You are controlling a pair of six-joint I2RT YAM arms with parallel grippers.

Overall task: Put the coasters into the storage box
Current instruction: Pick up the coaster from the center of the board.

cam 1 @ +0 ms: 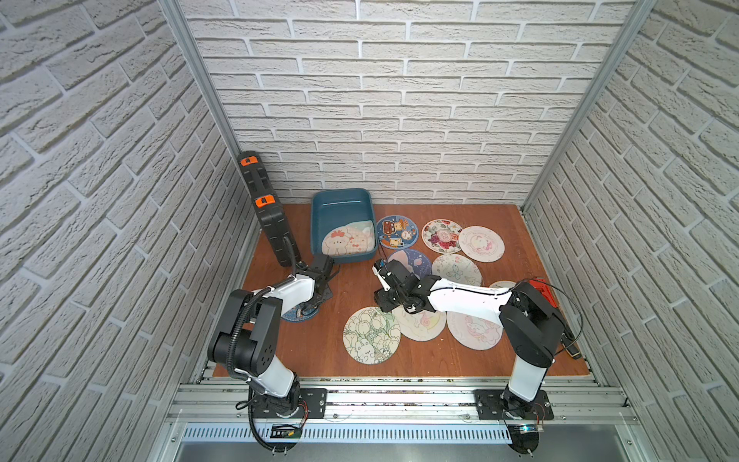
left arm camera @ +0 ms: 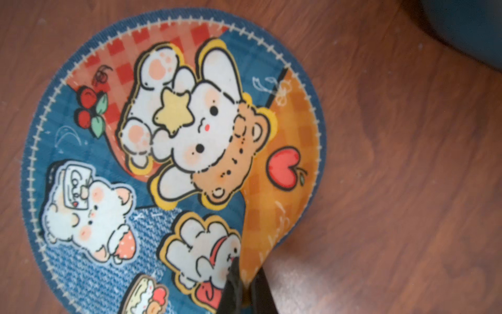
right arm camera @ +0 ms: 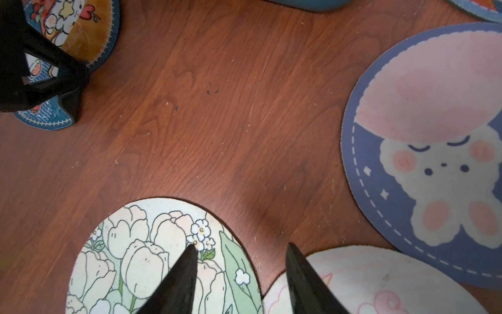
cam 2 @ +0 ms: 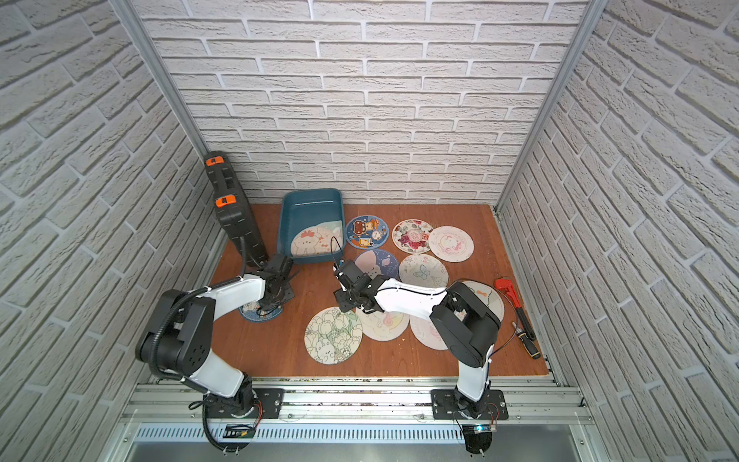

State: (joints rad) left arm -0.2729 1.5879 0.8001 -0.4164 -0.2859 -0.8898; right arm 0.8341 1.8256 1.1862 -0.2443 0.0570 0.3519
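Left wrist: your left jaws pinch the coaster (left arm camera: 173, 152) at its rim; it curls, limp. Right jaws gape, empty.

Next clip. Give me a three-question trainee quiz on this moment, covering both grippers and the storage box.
1. True or false: the left gripper is shut on the edge of the blue bear-and-bunny coaster.
2. Pick one. The right gripper is: A) clamped on the tulip mat; B) open, holding nothing; C) gripping the red wrench.
3. Short answer: where does the pale bunny coaster lie?

Key
1. True.
2. B.
3. Inside the storage box.
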